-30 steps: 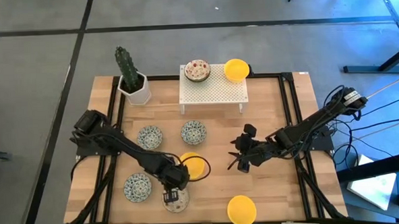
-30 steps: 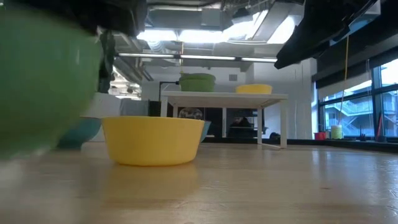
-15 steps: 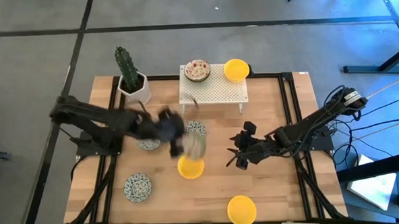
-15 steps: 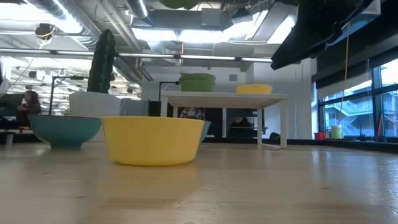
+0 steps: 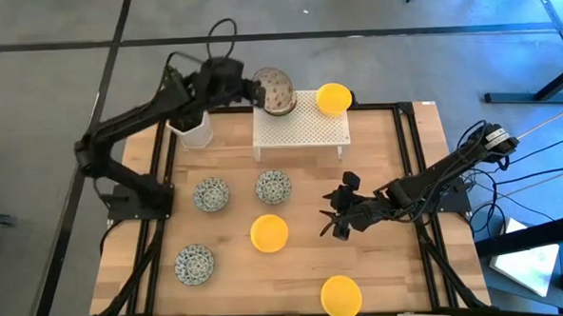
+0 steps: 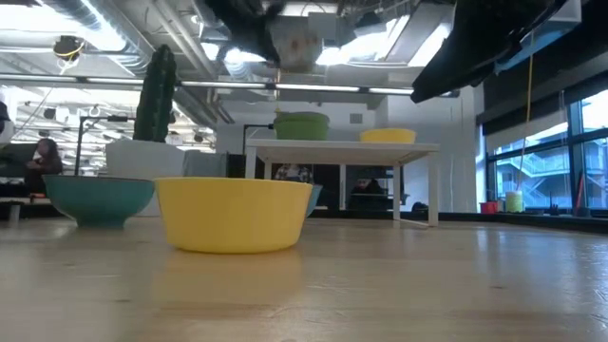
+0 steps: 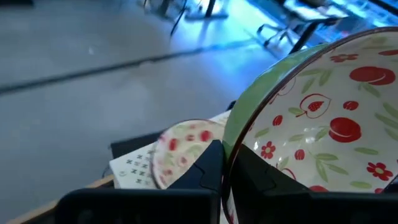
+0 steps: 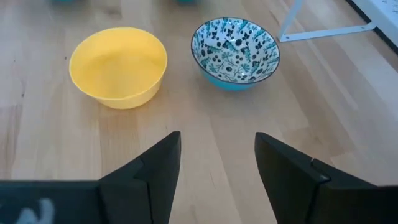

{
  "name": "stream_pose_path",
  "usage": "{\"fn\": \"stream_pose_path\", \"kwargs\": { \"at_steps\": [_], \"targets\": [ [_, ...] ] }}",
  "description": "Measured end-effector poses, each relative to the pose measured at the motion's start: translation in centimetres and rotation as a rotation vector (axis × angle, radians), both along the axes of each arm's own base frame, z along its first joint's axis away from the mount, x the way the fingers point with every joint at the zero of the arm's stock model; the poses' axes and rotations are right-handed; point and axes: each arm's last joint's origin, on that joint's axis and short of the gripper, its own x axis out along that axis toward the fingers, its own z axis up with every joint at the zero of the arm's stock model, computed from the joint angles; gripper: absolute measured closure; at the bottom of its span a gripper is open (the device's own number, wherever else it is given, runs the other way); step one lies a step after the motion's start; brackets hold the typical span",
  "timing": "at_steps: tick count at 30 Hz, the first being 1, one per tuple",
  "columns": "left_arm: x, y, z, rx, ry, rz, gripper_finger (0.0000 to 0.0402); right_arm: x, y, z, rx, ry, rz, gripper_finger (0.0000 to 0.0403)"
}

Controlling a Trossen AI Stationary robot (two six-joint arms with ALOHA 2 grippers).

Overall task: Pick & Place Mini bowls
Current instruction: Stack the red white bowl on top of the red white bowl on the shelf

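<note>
My left end effector (image 5: 250, 89) pinches the red-patterned bowl (image 5: 275, 90) by its rim above the white rack (image 5: 301, 130); rigid, probably breakable, slick.

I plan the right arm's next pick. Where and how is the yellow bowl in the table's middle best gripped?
Probably by its rim, from above: the yellow bowl stands upright and open, with thin flaring walls and free wood around it. One finger of the open right gripper could go inside the wall and one outside, on the side facing it.
</note>
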Motion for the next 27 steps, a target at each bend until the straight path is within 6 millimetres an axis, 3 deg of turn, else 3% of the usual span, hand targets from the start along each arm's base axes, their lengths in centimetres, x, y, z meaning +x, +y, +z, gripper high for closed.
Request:
{"fn": "stream_pose_path", "kwargs": {
  "at_steps": [4, 12, 27],
  "targets": [
    [0.6, 3.5, -2.7, -0.090, 0.035, 0.025, 0.0390, -0.2, -0.1, -0.2, -0.018, 0.028, 0.004, 0.0199],
    [1.0, 6.3, -4.9, -0.200, 0.032, -0.038, 0.0386, -0.1, -1.0, -0.4, -0.049, 0.071, -0.019, 0.0199],
    [0.9, 7.9, -6.3, -0.248, 0.149, -0.055, 0.0383, 0.8, -4.0, -0.5, -0.044, 0.100, -0.080, 0.0199]
  ]
}}
